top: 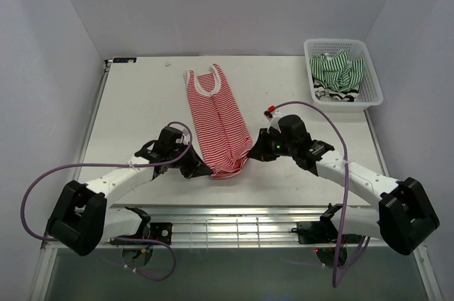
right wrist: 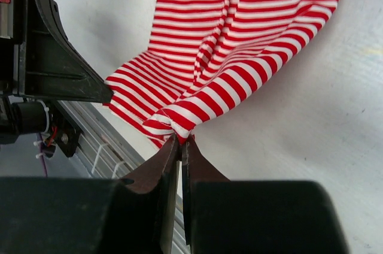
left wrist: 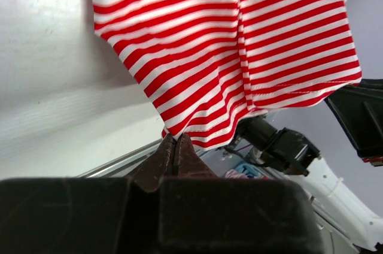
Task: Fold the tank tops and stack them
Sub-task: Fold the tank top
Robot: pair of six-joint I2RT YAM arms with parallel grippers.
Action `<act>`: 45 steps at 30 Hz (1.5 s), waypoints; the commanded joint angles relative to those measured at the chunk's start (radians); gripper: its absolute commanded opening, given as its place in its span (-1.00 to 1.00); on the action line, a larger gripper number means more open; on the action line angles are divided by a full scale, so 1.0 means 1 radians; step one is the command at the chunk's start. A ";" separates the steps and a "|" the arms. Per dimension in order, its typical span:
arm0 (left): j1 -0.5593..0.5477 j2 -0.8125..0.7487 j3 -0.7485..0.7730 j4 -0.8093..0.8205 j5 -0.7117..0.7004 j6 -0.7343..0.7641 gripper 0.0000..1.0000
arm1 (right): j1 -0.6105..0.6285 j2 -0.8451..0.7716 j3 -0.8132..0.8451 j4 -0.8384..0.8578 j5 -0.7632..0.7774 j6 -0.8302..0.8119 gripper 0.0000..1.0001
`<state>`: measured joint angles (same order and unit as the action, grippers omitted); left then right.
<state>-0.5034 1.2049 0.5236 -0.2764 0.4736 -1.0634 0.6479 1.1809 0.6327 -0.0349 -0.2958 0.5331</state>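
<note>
Two claws hold the near hem of the red-and-white top (top: pixel 216 116), which lies lengthwise in the middle of the table (top: pixel 135 102), neck toward the far edge. The left claw (left wrist: pixel 175 140) is pinched tight on the hem's left corner. The right claw (right wrist: pixel 179 140) is closed on a bunched fold at the right corner. The hem sits close to the near edge. Open tabletop spreads to the left, and also between this top and the basket (top: pixel 374 84) in the far right corner. There a crumpled green-and-white top (top: pixel 339 67) covers most of a black-and-white top (top: pixel 332 94). From above, both claws' tips are visible beyond their wrists.
</note>
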 commanded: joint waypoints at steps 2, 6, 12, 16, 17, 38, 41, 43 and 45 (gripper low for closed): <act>0.054 0.013 0.091 0.013 0.033 -0.010 -1.00 | -0.001 0.046 0.122 -0.005 0.072 -0.050 -0.85; 0.112 0.022 0.150 -0.007 0.043 0.003 -1.00 | -0.007 0.104 0.212 0.000 0.095 -0.065 -0.85; 0.184 0.110 0.294 -0.040 0.037 0.057 -1.00 | -0.037 0.209 0.349 0.012 0.113 -0.085 -0.85; 0.226 0.168 0.383 -0.063 0.027 0.088 -1.00 | -0.062 0.281 0.427 0.023 0.106 -0.108 -0.85; 0.233 0.180 0.410 -0.060 0.023 0.092 -1.00 | -0.068 0.293 0.453 0.023 0.103 -0.110 -0.85; 0.328 0.464 0.664 -0.060 -0.043 0.218 -1.00 | -0.145 0.635 0.693 0.167 -0.002 -0.125 -0.85; 0.330 0.513 0.691 -0.053 -0.017 0.230 -1.00 | -0.151 0.672 0.717 0.168 -0.006 -0.121 -0.85; 0.330 0.531 0.697 -0.050 0.002 0.226 -1.00 | -0.149 0.698 0.728 0.168 0.001 -0.119 -0.85; 0.328 0.550 0.697 -0.037 -0.001 0.226 -1.00 | -0.152 0.718 0.736 0.178 0.017 -0.108 -0.85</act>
<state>-0.1768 1.7466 1.1919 -0.3321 0.4561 -0.8566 0.5026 1.8763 1.3136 0.0822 -0.2882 0.4267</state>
